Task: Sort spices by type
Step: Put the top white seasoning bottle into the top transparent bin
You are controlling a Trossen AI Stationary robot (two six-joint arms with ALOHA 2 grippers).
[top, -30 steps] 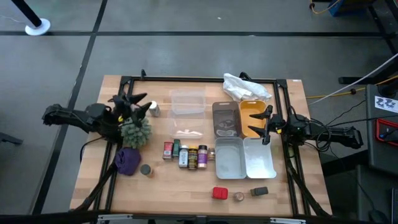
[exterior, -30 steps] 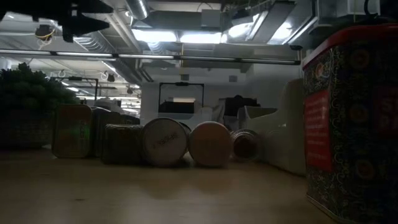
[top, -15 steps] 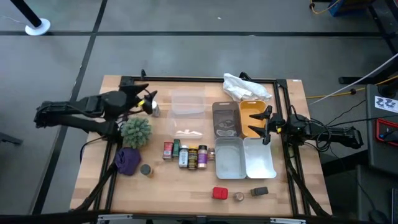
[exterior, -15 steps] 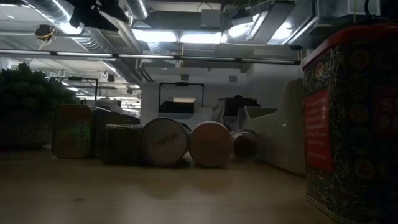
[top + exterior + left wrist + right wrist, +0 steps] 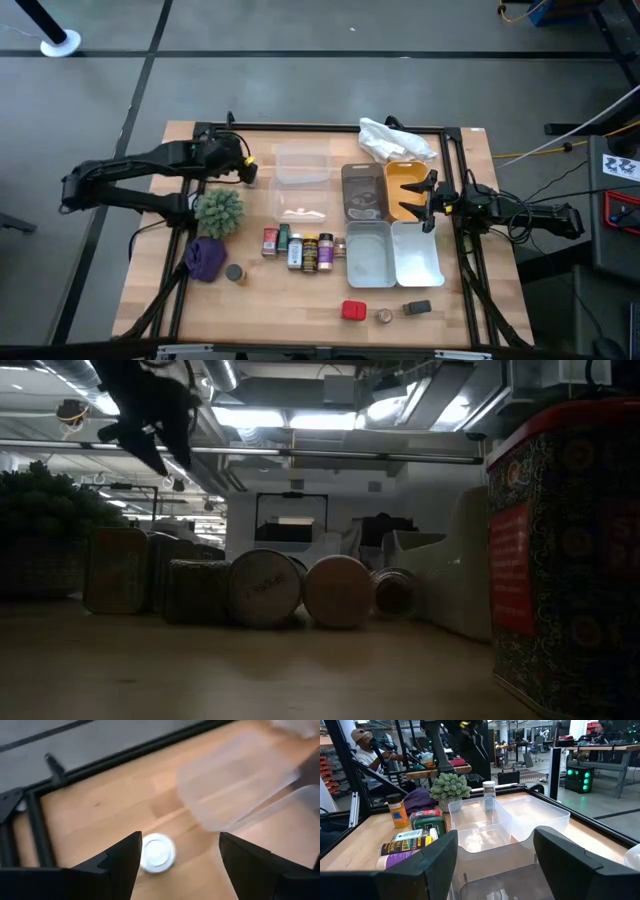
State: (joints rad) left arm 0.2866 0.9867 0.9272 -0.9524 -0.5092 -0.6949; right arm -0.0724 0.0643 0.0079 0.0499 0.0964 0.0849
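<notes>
Left gripper (image 5: 177, 865) poised above white-capped jar (image 5: 158, 852), fingers apart, jar between them and standing on table (image 5: 300, 300) just beside clear tray (image 5: 301, 165). Not yet gripped. Advisable: descend straight, centre cap between fingers, close gently below the cap; avoid nudging tray or green plant (image 5: 219, 210). Other jars (image 5: 298, 246) in a row mid-table; red tin (image 5: 352, 310) and small tins near the front edge. Right gripper (image 5: 428, 203) waiting over orange tray (image 5: 403, 176), fingers spread.
</notes>
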